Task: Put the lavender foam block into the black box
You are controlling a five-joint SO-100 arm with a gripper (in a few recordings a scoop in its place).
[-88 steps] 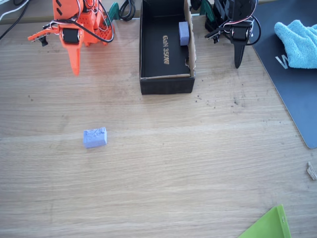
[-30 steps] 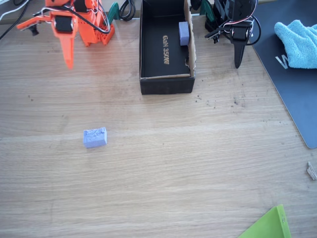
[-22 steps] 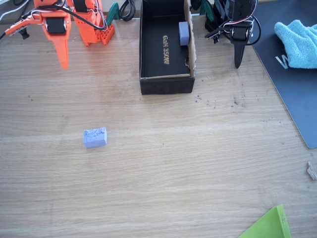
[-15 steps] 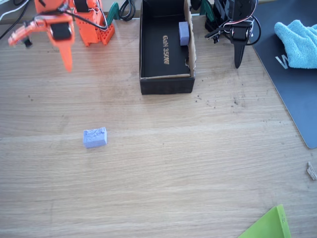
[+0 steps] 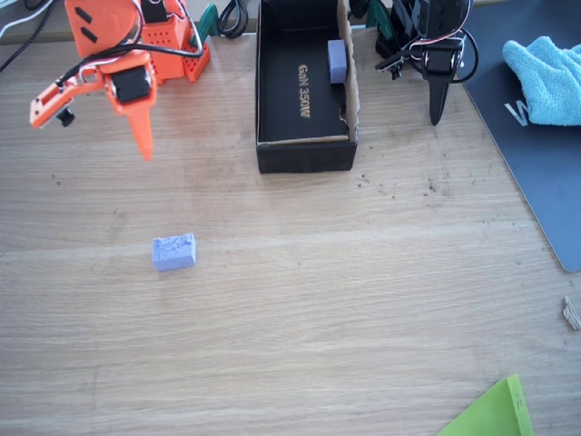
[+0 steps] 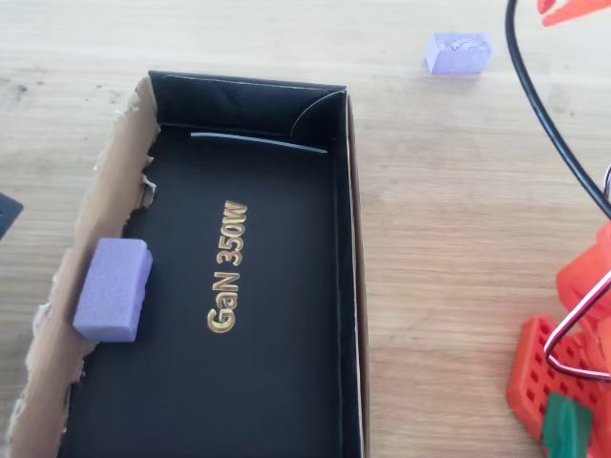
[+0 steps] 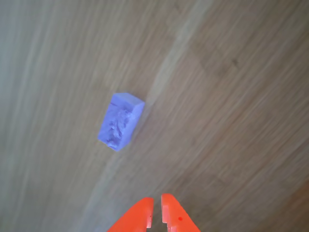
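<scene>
The lavender foam block (image 5: 173,252) lies alone on the wooden table, rough pitted face up, left of centre in the fixed view. It also shows in the overhead view (image 6: 458,52) and in the wrist view (image 7: 120,121). My orange gripper (image 5: 145,150) hangs above the table, up and slightly left of the block, apart from it, fingers shut on nothing (image 7: 157,212). An orange tip of the gripper (image 6: 573,8) shows at the overhead view's top right. The black box (image 5: 304,156) stands open at the top centre, with gold lettering on its floor (image 6: 267,363).
A paler lavender block (image 5: 337,61) lies inside the box against its torn cardboard wall (image 6: 113,289). The arm's orange base (image 5: 168,41) stands left of the box. A dark mat (image 5: 536,163) with a turquoise cloth (image 5: 549,73) lies at right; a green corner (image 5: 495,413) sits bottom right.
My gripper has swung from the top left down and to the right, closer to the lavender foam block. The block and the box have not moved.
</scene>
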